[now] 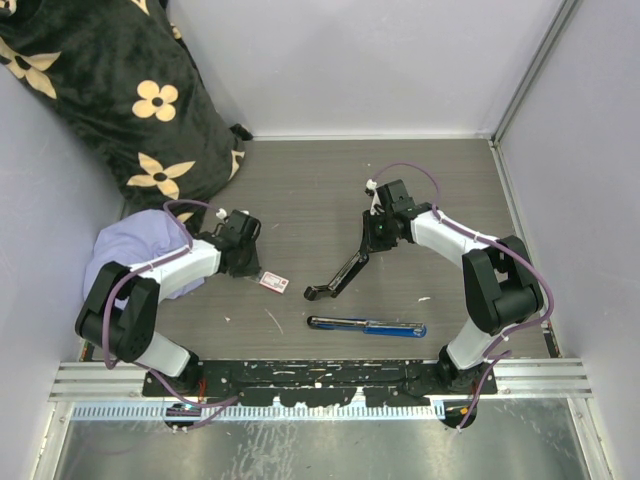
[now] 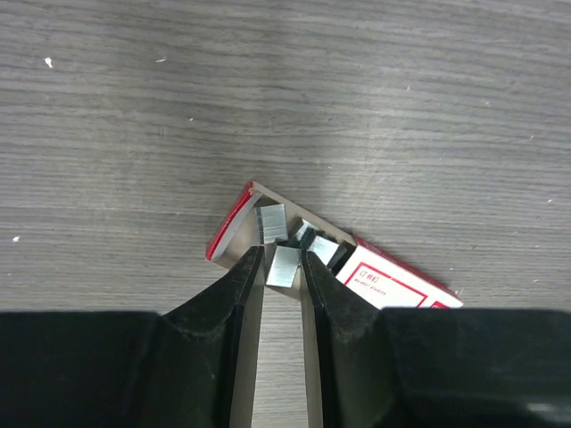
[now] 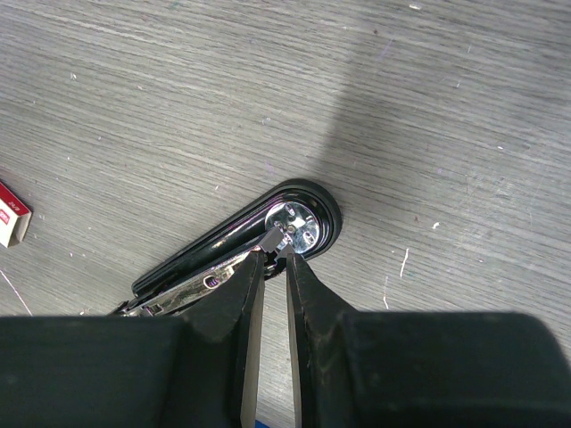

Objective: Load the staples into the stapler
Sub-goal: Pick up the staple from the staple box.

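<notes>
Staples box [image 2: 397,283] flat on table [image 1: 300,190], open end at left gripper [image 2: 282,259] tips, staple strip [image 2: 284,269] between narrowly parted jaws, grip unclear, right gripper [image 3: 273,257] pinching opened black stapler [image 3: 332,214] right of box, blue stapler [image 1: 366,327] nearer the bases.

1. Soft, even light from above is filling the top view, and the walls [image 1: 350,60] are glowing pale
2. The arms are throwing only faint, blurred shadows onto the table [image 1: 300,190]
3. In the right wrist view a broad soft shadow is crossing the wood, and the stapler [image 3: 303,225] metal is catching small glare spots
4. In the left wrist view the staples [image 2: 284,265] are glinting and staying sharp, while the fingers [image 2: 223,321] are showing as flat black without detail
</notes>
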Robot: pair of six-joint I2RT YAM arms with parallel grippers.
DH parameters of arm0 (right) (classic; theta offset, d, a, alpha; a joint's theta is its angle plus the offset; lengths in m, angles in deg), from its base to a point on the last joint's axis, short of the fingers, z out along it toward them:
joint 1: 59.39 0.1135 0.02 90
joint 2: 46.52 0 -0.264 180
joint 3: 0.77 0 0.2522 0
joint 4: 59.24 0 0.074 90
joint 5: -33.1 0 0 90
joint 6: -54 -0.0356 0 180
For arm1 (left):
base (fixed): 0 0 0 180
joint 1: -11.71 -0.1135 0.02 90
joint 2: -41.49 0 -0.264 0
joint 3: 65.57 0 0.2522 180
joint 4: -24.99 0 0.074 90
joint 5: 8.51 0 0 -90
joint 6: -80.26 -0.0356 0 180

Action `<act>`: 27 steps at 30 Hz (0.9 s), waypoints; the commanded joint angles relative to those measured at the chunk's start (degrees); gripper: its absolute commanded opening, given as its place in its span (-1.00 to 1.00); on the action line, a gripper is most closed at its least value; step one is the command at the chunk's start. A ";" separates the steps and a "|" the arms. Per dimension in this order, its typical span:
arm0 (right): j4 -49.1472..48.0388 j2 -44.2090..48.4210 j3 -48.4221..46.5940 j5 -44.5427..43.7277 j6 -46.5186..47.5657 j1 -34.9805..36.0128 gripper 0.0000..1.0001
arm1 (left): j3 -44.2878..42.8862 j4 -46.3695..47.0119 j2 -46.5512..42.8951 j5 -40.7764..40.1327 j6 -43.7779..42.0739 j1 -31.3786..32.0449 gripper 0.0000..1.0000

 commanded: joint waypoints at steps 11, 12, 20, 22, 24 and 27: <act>5.10 -1.94 2.84 -4.80 2.92 -0.50 -0.60 | -2.54 -2.84 0.50 -2.10 -3.65 2.20 -0.46; 5.10 -1.90 2.83 -4.76 2.96 -0.47 -0.60 | -2.86 -2.76 0.82 -1.96 -3.59 2.35 -0.46; 5.11 -1.70 2.88 -4.78 2.96 -0.53 -0.60 | -5.13 -4.93 2.93 -5.15 -4.72 3.86 -0.57; 5.10 -1.79 2.82 -4.72 2.94 -0.50 -0.60 | -5.51 -5.65 3.15 -6.37 -5.08 4.37 -0.59; 5.04 -1.87 2.75 -4.69 2.93 -0.49 -0.60 | -5.92 -6.31 3.38 -7.38 -5.45 4.93 -0.61; 5.14 -2.05 2.57 -4.64 2.92 -0.49 -0.60 | -6.55 -7.25 3.65 -8.43 -5.91 5.69 -0.65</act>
